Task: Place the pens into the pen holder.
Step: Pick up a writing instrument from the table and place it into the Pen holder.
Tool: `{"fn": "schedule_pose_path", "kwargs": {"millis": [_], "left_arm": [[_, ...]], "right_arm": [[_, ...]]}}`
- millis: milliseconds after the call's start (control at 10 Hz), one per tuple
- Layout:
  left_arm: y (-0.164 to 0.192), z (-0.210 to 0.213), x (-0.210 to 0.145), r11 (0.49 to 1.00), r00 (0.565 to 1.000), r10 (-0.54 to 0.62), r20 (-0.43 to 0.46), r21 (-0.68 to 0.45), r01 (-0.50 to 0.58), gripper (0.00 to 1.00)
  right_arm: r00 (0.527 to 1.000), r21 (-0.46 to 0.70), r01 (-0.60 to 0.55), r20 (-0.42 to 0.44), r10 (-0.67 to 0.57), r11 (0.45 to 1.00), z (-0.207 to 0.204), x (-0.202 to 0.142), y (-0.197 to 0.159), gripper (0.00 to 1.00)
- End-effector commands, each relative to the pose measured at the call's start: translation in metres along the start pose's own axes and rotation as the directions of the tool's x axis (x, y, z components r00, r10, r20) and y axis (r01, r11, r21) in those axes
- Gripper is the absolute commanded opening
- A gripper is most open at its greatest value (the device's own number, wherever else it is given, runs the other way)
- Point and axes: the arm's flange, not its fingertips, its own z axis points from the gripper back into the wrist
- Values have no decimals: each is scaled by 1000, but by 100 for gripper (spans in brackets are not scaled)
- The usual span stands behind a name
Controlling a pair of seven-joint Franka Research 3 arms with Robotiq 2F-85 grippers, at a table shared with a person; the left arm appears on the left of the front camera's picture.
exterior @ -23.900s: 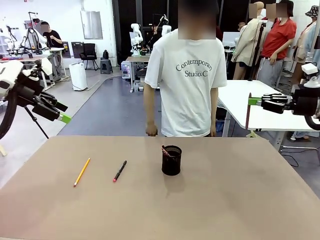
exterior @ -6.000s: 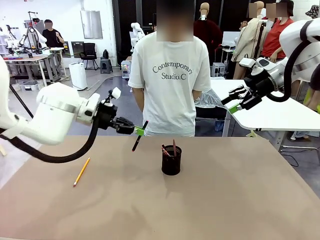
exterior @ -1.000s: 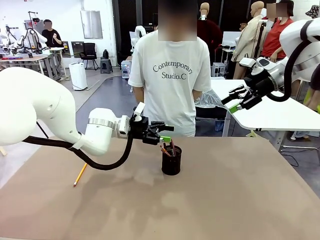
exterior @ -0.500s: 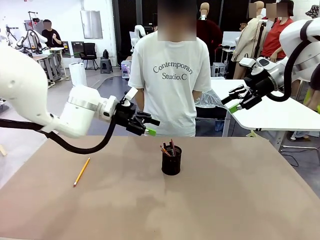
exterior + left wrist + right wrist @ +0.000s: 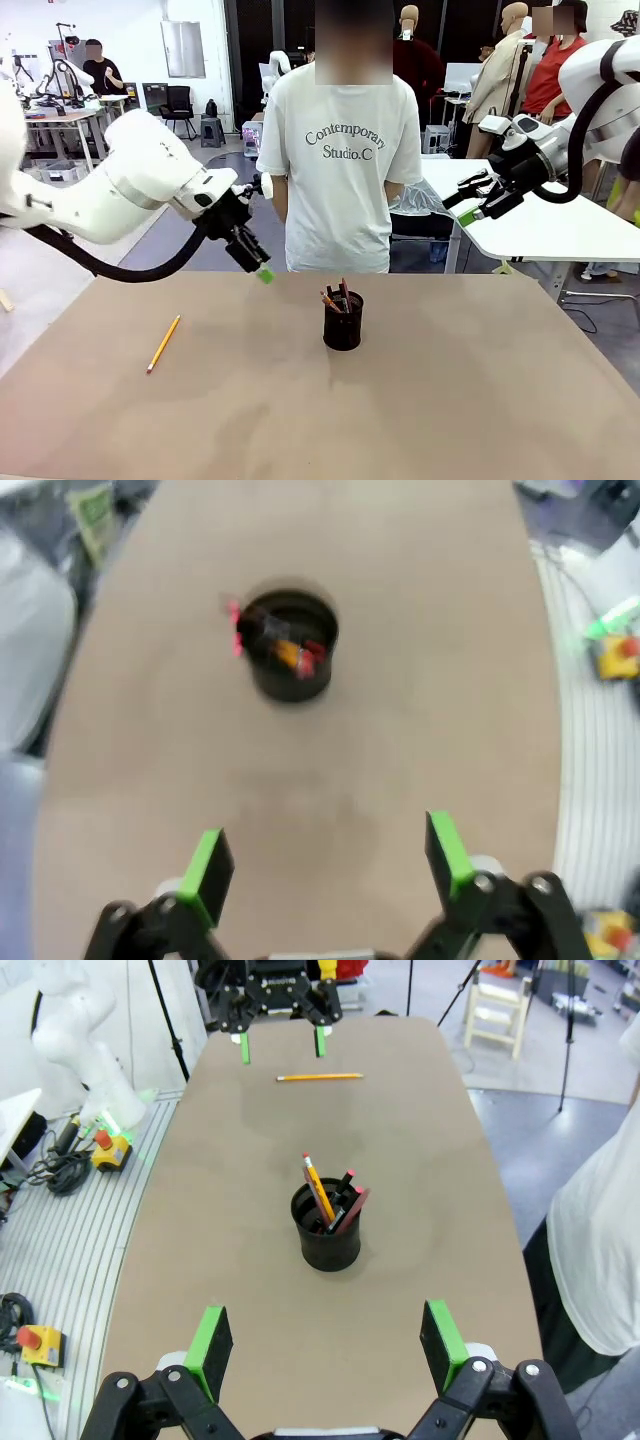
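Note:
The black mesh pen holder [image 5: 343, 322] stands mid-table with several pens upright in it, among them a pencil and red-ended pens [image 5: 335, 1200]. A yellow-orange pencil [image 5: 164, 343] lies on the table to the left. My left gripper [image 5: 260, 268] hangs open and empty above the table, left of the holder, pointing down. In the left wrist view the holder [image 5: 291, 648] lies ahead of that gripper [image 5: 327, 858]. My right gripper [image 5: 468, 200] is open and empty, raised off to the far right. The right wrist view looks past this gripper [image 5: 325, 1342] at the holder [image 5: 329, 1235] and the loose pencil [image 5: 320, 1077].
A person in a white T-shirt [image 5: 345, 150] stands at the far edge of the brown table [image 5: 450, 400], hands behind the back. A white side table [image 5: 530, 230] stands behind on the right.
My left gripper has drawn back from over the holder, moving left and tilting downward, with nothing in it. The right arm moved and opened its gripper before that.

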Motion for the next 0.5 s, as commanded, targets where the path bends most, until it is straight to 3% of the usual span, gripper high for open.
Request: {"fn": "schedule_pose_path", "kwargs": {"millis": [0,200,400], "left_arm": [[-14,8,-3,980,951,200,-238,30,-198,100],[-8,13,-24,918,853,394,-342,190,-347,100],[-1,19,-46,818,766,549,-335,402,-410,100]], "right_arm": [[1000,-2,-2,-4,2,1000,0,3,-2,100],[1000,-2,-2,-4,2,1000,0,3,-2,100],[1000,-2,-2,-4,2,1000,0,3,-2,100]]}}
